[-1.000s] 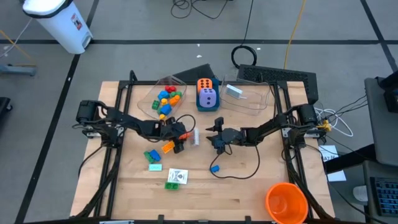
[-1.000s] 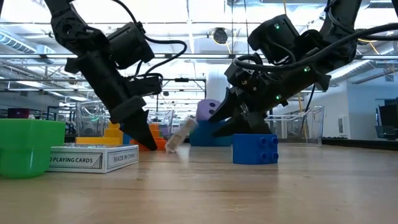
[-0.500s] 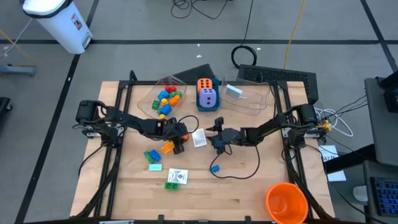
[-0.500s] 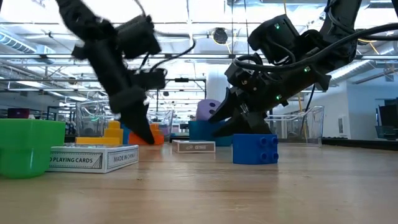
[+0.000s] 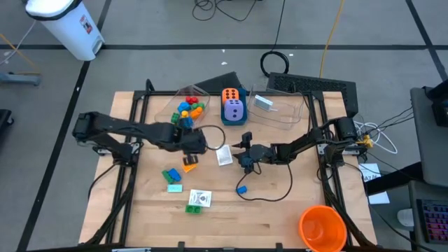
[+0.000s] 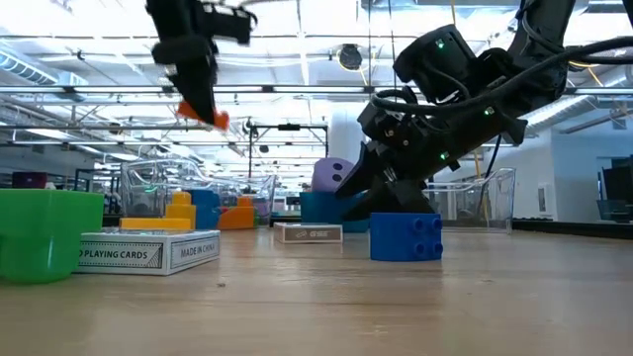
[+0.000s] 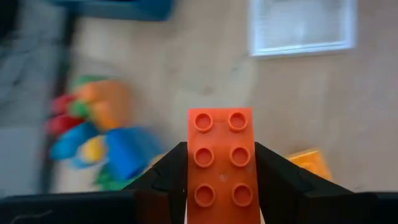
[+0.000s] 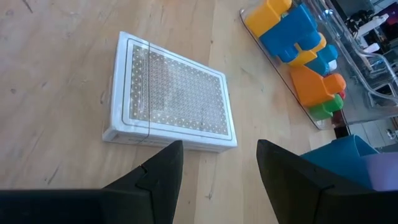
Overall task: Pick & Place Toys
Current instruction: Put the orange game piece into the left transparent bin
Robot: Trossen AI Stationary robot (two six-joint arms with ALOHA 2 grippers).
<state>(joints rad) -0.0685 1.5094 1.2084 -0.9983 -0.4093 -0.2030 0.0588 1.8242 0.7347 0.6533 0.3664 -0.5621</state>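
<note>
Left gripper (image 7: 221,186) pinching an orange brick (image 7: 221,163), lifted off the wooden table (image 5: 280,210) near its centre. Right gripper (image 8: 217,168) spread, low beside a card box (image 8: 171,102). Orange cup (image 5: 322,227) at front-right corner; grey floor around.

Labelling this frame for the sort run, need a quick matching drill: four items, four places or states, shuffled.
Items:
1. red brick
2. blue brick
3. purple die
4. card pack

Places or states:
A. lying flat on the table between the two grippers
B. clamped in the left gripper, lifted off the table
C. alone on the wood, nearer the front edge than the right gripper
D. at the table's back, next to the orange die

Pairs: 1-B, 2-C, 3-D, 4-A
</note>
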